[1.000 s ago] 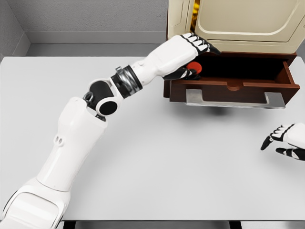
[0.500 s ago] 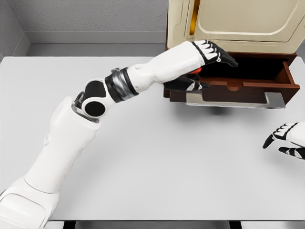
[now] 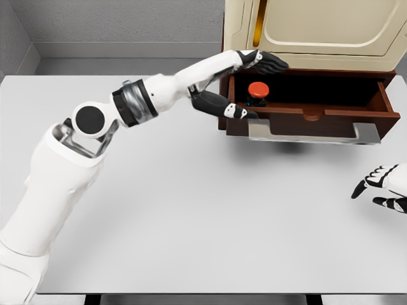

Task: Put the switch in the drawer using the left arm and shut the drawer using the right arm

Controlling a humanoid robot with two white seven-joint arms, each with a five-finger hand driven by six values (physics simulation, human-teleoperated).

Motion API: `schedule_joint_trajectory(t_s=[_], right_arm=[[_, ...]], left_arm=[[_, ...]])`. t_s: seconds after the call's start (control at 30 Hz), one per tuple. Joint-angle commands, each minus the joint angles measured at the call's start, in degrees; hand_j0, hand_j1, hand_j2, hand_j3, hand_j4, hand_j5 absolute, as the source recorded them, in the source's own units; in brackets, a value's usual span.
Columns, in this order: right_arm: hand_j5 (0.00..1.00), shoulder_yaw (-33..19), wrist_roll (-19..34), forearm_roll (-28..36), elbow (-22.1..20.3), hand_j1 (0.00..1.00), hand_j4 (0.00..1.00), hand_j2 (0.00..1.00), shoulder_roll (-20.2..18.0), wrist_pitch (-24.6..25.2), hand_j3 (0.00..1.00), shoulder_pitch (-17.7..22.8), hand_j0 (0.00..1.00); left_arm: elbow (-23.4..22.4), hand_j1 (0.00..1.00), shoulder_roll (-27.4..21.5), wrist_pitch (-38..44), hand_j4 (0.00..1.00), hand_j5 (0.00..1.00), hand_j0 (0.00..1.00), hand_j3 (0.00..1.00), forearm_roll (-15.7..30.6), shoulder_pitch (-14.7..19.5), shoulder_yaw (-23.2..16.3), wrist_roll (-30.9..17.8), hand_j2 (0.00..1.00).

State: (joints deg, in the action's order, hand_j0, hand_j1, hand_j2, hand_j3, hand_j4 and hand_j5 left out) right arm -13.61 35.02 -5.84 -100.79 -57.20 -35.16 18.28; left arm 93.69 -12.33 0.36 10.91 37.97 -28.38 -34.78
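The switch (image 3: 257, 91), a black base with a red round button, stands inside the open dark wood drawer (image 3: 318, 117) near its left end. My left hand (image 3: 249, 86) hovers just left of the switch at the drawer's left corner, fingers spread and open, holding nothing. Its upper fingers (image 3: 270, 61) reach over the drawer's back left; the thumb (image 3: 226, 108) lies along the front panel. My right hand (image 3: 386, 189) rests low at the right edge of the table, fingers relaxed and open.
The drawer has a metal handle (image 3: 315, 133) across its front and sits under a cream cabinet (image 3: 318, 28) at the table's far right. A white tabletop (image 3: 210, 210) spreads below, with grey walls behind.
My left hand let go of the switch, which now stands in the drawer, and drew back leftward with fingers spread. The left elbow swung left. The right hand barely moved.
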Motion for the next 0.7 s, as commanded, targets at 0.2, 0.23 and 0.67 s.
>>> schedule_joint_trajectory(t_s=[0.2, 0.23, 0.67], right_arm=[[0.57, -0.01, -0.02, 0.39, -0.02, 0.57, 0.57, 0.57, -0.01, 0.16, 0.57, 0.0, 0.57], [0.57, -0.01, -0.02, 0.39, -0.02, 0.57, 0.57, 0.57, -0.01, 0.16, 0.57, 0.0, 0.57], [0.57, 0.17, -0.02, 0.39, -0.02, 0.57, 0.57, 0.57, 0.08, 0.16, 0.57, 0.35, 0.57]], left_arm=[[-0.35, 0.81, -0.15, 13.26, 0.81, 0.81, 0.81, 0.81, 4.12, 0.09, 0.61, -0.22, 0.81], [-0.44, 0.81, -0.24, 14.14, 0.81, 0.81, 0.81, 0.81, 4.03, 0.09, 0.69, -0.22, 0.81], [-5.71, 0.81, 0.64, 15.63, 0.81, 0.81, 0.81, 0.81, 2.0, 1.05, 0.96, -0.22, 0.81]])
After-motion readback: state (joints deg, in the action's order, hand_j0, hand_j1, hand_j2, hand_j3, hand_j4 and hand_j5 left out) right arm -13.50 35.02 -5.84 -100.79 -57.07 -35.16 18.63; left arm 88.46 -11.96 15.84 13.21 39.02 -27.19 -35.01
